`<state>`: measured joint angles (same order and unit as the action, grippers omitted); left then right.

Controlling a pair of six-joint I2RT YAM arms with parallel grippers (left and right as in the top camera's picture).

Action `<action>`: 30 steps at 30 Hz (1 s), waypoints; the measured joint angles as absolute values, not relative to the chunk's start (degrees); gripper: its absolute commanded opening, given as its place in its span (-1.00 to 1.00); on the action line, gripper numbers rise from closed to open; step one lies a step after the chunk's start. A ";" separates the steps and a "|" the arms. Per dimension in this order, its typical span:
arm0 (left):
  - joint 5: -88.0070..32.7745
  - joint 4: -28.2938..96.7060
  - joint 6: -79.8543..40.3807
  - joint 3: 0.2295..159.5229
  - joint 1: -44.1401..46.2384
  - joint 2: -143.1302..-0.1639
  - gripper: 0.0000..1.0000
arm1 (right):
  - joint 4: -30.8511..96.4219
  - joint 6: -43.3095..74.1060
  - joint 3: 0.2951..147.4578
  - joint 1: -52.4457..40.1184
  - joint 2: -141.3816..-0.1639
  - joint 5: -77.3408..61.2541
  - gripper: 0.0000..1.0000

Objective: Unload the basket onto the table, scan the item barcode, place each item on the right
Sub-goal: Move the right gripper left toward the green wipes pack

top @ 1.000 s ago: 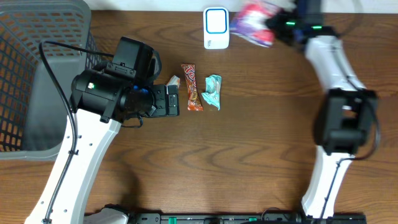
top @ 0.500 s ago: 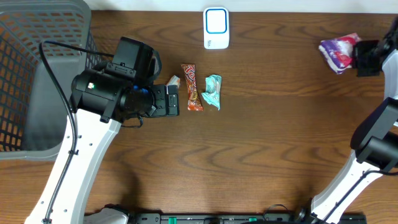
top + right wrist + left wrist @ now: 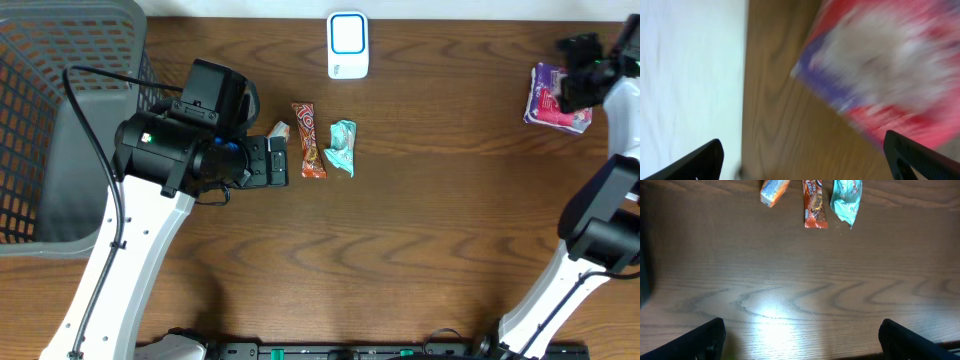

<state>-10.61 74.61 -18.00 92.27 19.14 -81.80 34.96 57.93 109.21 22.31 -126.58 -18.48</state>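
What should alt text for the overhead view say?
Two robot arms at a wooden table: the left gripper sits beside three snack packets at the centre, the right gripper, open, over a purple packet at the far right. A white scanner stands at the top edge, a grey basket at left.

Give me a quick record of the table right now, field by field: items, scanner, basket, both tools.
scanner: white, middle of far edge
basket: grey, left end
centre row: candy, orange bar, teal packet, side by side
pouch: purple, far right
left tool: open, over bare table short of the row
right tool: open, at the pouch
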 measured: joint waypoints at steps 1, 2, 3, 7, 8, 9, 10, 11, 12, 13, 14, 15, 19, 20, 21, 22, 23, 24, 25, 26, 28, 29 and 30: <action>-10.61 74.59 -18.00 92.27 19.14 -81.80 0.96 | 34.57 55.27 109.21 21.41 -126.58 -20.69 0.96; -10.61 74.59 -18.02 92.27 19.14 -81.80 0.96 | 34.33 52.42 109.21 20.40 -126.58 -23.03 0.97; -10.61 74.59 -18.02 92.27 19.14 -81.80 0.96 | 34.17 48.88 109.21 19.14 -126.58 -25.85 0.97; -10.61 74.59 -18.00 92.27 19.14 -81.80 0.96 | 34.06 38.26 109.21 13.72 -126.58 -34.92 0.91; -10.61 74.59 -18.00 92.27 19.14 -81.80 0.96 | 34.22 35.62 109.21 11.92 -126.58 -37.43 0.86; -10.61 74.59 -18.00 92.27 19.14 -81.80 0.96 | 34.61 33.82 109.21 10.66 -126.58 -39.20 0.81; -10.61 74.59 -18.02 92.27 19.14 -81.80 0.96 | 35.40 31.68 109.21 9.10 -126.58 -41.12 0.78; -10.61 74.59 -18.00 92.27 19.14 -81.80 0.96 | 36.60 29.85 109.21 7.55 -126.58 -42.59 0.73; -10.61 74.59 -18.00 92.27 19.14 -81.80 0.96 | 38.39 28.05 109.21 6.04 -126.58 -43.66 0.72; -10.61 74.61 -18.02 92.27 19.11 -81.80 0.96 | 40.49 26.39 109.21 4.45 -126.58 -44.25 0.72; -10.63 74.61 -18.02 92.27 19.14 -81.80 0.96 | 42.39 24.95 109.21 2.96 -126.58 -44.34 0.73; -10.63 74.61 -18.02 92.27 19.14 -81.80 0.96 | 44.73 23.29 109.21 1.39 -126.58 -43.83 0.74; -10.63 74.59 -18.00 92.27 19.11 -81.80 0.96 | 52.18 18.22 109.16 -5.74 -126.58 -35.62 0.74; -10.61 74.59 -18.00 92.27 19.11 -81.80 0.96 | 53.23 17.41 109.12 -7.66 -126.58 -32.60 0.75; -10.61 74.59 -18.00 92.27 19.11 -81.80 0.96 | 53.89 16.84 109.12 -9.58 -126.58 -29.54 0.74; -10.61 74.59 -18.00 92.27 19.11 -81.80 0.95 | 54.39 16.29 109.10 -11.62 -126.58 -26.41 0.74; -10.61 74.61 -18.02 92.27 19.14 -81.80 0.96 | 54.68 15.79 109.10 -14.31 -126.58 -22.37 0.73; -10.61 74.59 -18.02 92.27 19.14 -81.80 0.96 | 54.68 15.53 109.10 -15.86 -126.58 -19.88 0.72; -10.61 74.59 -18.02 92.27 19.14 -81.80 0.96 | 54.65 15.27 109.10 -17.52 -126.58 -17.37 0.71; -10.61 74.61 -18.00 92.27 19.14 -81.80 0.96 | 54.70 15.18 109.10 -19.42 -126.58 -14.57 0.69; -10.61 74.59 -18.00 92.27 19.11 -81.80 0.96 | 54.96 15.31 109.10 -22.83 -126.58 -9.15 0.63; -10.61 74.61 -18.02 92.27 19.14 -81.80 0.96 | 55.16 15.66 109.10 -24.29 -126.58 -6.70 0.61; -10.61 74.59 -18.00 92.27 19.14 -81.80 0.96 | 55.40 16.03 109.10 -25.56 -126.58 -4.38 0.60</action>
<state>-10.61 74.59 -18.00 92.27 19.14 -81.80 55.40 16.03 109.10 -25.56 -126.58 -4.38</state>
